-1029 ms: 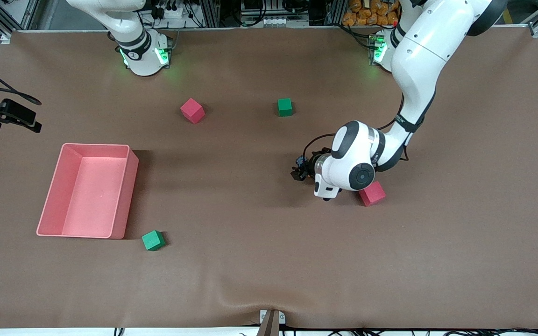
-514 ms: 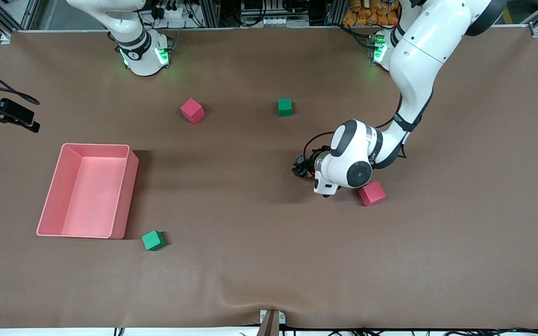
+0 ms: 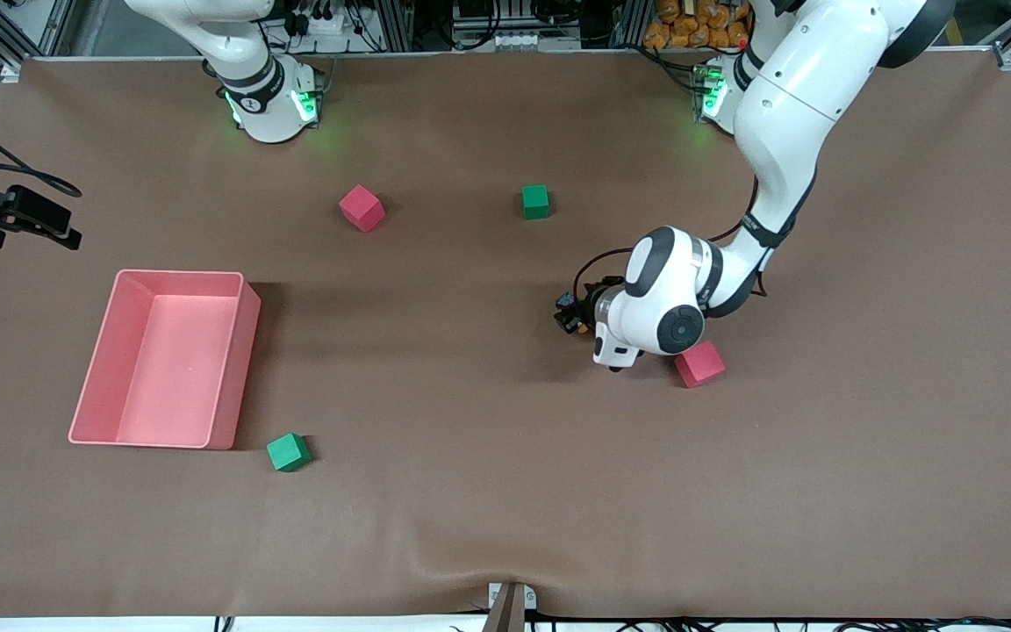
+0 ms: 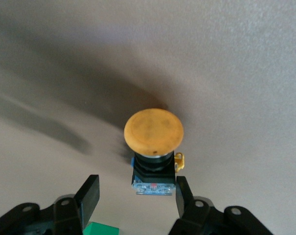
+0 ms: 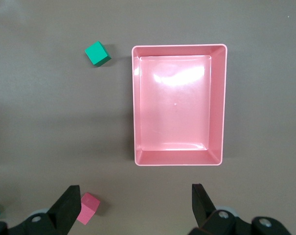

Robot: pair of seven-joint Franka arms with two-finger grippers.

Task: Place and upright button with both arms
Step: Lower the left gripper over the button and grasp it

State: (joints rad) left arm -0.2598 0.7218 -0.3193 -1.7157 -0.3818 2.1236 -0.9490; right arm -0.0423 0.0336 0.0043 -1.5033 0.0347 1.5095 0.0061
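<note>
Button (image 4: pixel 153 131) btwn left gripper (image 4: pixel 136 199) fingers (apart)

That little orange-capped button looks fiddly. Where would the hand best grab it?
Probably by the square black-and-blue body under the cap of the button: its flat sides suit two fingers, while the wide round cap would likely slip. The left hand is open, one finger on either side of that body.

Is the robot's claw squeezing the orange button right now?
No, the left claw is open, its fingers standing apart with a clear gap between the button and the left one.
</note>
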